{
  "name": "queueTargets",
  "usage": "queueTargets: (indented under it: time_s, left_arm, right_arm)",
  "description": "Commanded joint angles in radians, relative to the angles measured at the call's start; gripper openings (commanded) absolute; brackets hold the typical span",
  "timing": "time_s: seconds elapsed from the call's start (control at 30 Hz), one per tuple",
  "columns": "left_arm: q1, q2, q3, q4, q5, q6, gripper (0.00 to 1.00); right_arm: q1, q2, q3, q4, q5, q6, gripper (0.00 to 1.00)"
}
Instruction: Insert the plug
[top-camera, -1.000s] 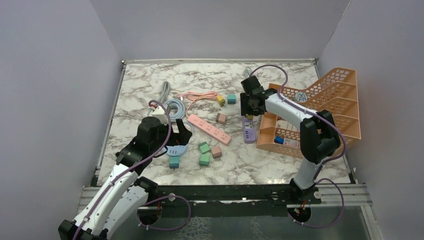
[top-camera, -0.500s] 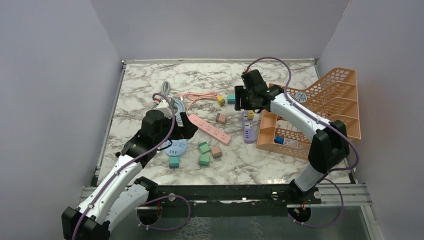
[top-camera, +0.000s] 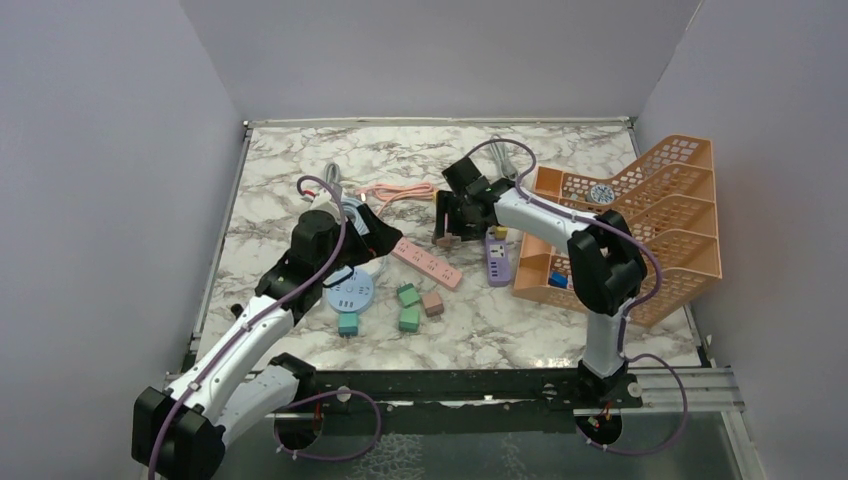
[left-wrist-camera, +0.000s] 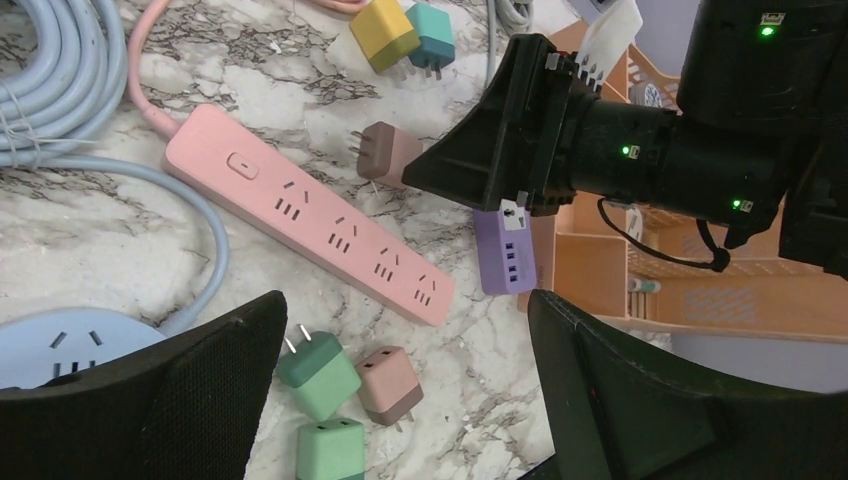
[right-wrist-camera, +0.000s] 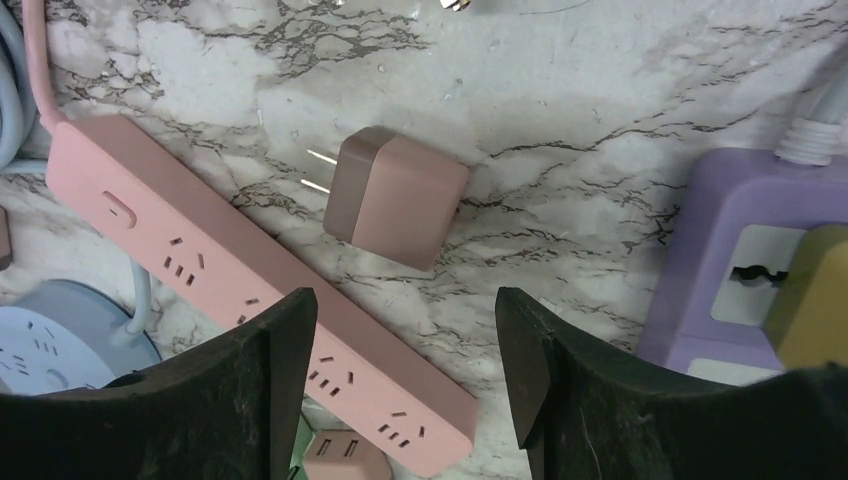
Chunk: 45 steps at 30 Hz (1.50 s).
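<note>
A pink-brown plug (right-wrist-camera: 395, 200) lies on its side on the marble, prongs pointing left, just beyond the pink power strip (right-wrist-camera: 250, 290). My right gripper (right-wrist-camera: 405, 300) is open and empty, hovering right over this plug (top-camera: 447, 240). My left gripper (left-wrist-camera: 405, 310) is open and empty above the pink strip (left-wrist-camera: 310, 210), and its view also shows the plug (left-wrist-camera: 390, 152) with a right finger (left-wrist-camera: 500, 130) beside it. In the top view the left gripper (top-camera: 375, 235) is at the strip's left end and the right gripper (top-camera: 447, 222) is near the strip's middle (top-camera: 425, 262).
A purple power strip (right-wrist-camera: 760, 270) holding a yellow plug (right-wrist-camera: 815, 310) lies right of the plug, beside the orange basket (top-camera: 640, 220). A round blue strip (top-camera: 350, 293) and its coiled cable lie left. Green (left-wrist-camera: 320, 375), pink (left-wrist-camera: 390, 383), yellow (left-wrist-camera: 385, 32) and teal (left-wrist-camera: 432, 30) plugs lie scattered.
My right gripper has moved left from the purple strip to above the pink-brown plug. My left gripper has moved away from the bases, from the round blue strip to the pink strip's left end.
</note>
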Motion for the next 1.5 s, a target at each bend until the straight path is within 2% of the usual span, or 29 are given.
queueTargets:
  time_s: [0.0, 0.17, 0.27, 0.47, 0.6, 0.77, 0.93, 1.13, 1.3, 1.47]
  left_arm:
    - [-0.001, 0.012, -0.006, 0.034, -0.002, -0.09, 0.92]
    - [-0.001, 0.006, -0.058, 0.021, -0.041, -0.247, 0.93]
    - [-0.002, 0.001, -0.095, 0.031, -0.047, -0.315, 0.92]
    - [-0.002, 0.031, -0.098, 0.047, -0.004, -0.343, 0.92]
    - [-0.002, 0.063, -0.086, 0.054, 0.011, -0.341, 0.92]
    - [-0.002, 0.11, -0.066, 0.06, 0.029, -0.336, 0.91]
    - [-0.003, 0.155, -0.045, 0.076, 0.041, -0.326, 0.9]
    - [-0.003, 0.208, 0.021, 0.121, 0.075, -0.304, 0.9]
    - [-0.004, 0.247, 0.116, 0.105, 0.107, -0.279, 0.9]
    - [-0.003, 0.256, 0.191, 0.047, 0.101, -0.221, 0.84]
  right_arm:
    - [0.007, 0.042, 0.064, 0.025, 0.004, 0.053, 0.67]
    - [0.007, 0.114, 0.115, 0.019, -0.035, 0.034, 0.68]
    - [0.007, 0.145, 0.145, -0.007, -0.002, 0.034, 0.68]
    - [0.007, 0.171, 0.138, -0.006, 0.028, 0.011, 0.68]
    - [0.007, 0.195, 0.145, 0.003, 0.028, -0.015, 0.59]
    - [0.007, 0.18, 0.121, 0.043, 0.013, -0.063, 0.42]
    - [0.007, 0.124, 0.095, 0.079, -0.007, -0.103, 0.38]
    - [0.007, -0.007, 0.051, 0.106, -0.137, -0.163, 0.38]
    - [0.007, -0.12, -0.05, 0.241, -0.317, -0.28, 0.38]
    - [0.007, -0.217, -0.126, 0.334, -0.437, -0.33, 0.38]
